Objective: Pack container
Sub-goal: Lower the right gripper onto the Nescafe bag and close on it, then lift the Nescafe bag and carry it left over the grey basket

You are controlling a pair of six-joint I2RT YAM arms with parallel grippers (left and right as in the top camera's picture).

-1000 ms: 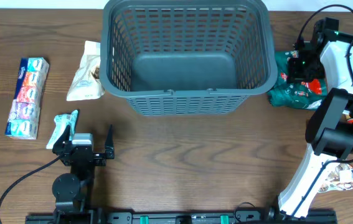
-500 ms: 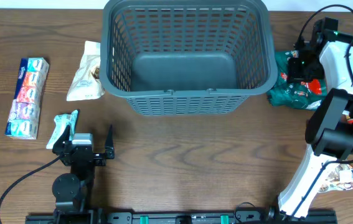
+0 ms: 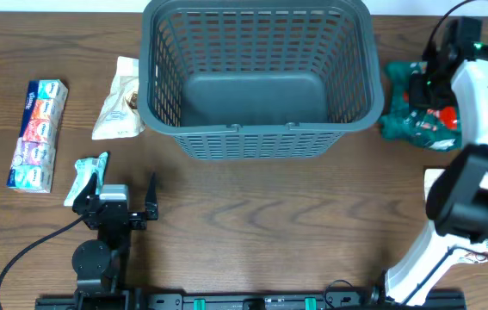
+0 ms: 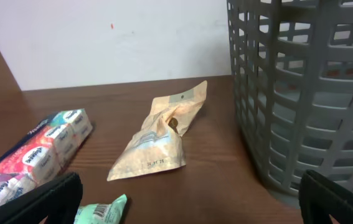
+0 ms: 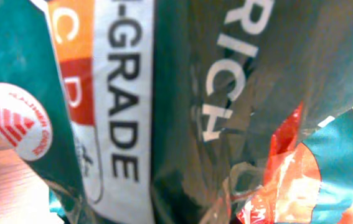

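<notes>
Two arms, only one busy. Left fingers (image 3: 123, 191) are spread wide and empty, parked well above the worktop (image 3: 278, 224). A small teal packet (image 3: 89, 172) sits just to their left, with a beige pouch (image 3: 121, 108) ahead of them and a tissue multipack (image 3: 37, 133) ahead and further left. The container (image 3: 256, 142) stands upright and empty, ahead and to the right of the left fingers, with its long axis running left-right. Right fingers (image 3: 424, 86) are at the far right and closed. Their wrist view is filled by crumpled green film, so I read them as pinching the green snack bag (image 3: 416, 125). I can't tell whether the bag is clear of the worktop. Key relation: the container lies directly left of the right fingers, and its right wall is just beside the bag, so the right arm is much the nearer one. Judgement: the next move needs a lift above the thick rim, then a short leftward carry over the opening. Risk is the hanging bag snagging on the rim.
</notes>
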